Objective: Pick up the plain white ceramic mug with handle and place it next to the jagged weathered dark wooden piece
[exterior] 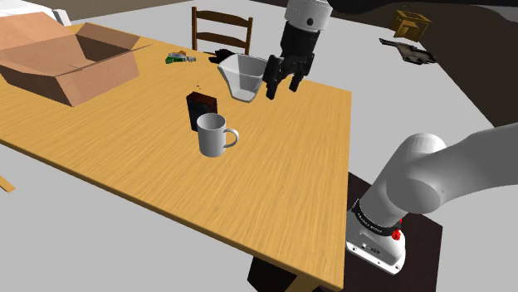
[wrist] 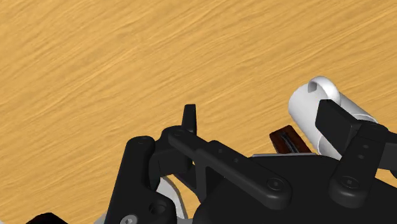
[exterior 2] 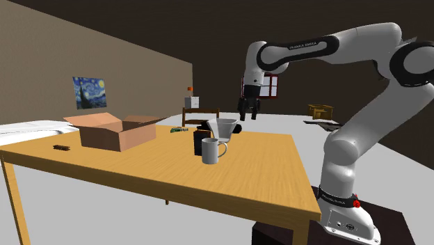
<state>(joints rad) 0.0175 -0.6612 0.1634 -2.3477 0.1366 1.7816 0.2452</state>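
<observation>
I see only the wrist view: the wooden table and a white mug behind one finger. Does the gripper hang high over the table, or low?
Observer: High. The gripper hangs open, well above the table, touching nothing.
Operator: What stands near it?
Observer: A white bowl, just beside it toward the shoulder view's left.
Operator: Anything else on the table?
Observer: An open cardboard box at the shoulder view's upper left, well apart from the mug.

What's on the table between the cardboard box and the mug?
The dark block is between box and mug, seen in the shoulder view. It stands by the mug, on the box's side.
</observation>
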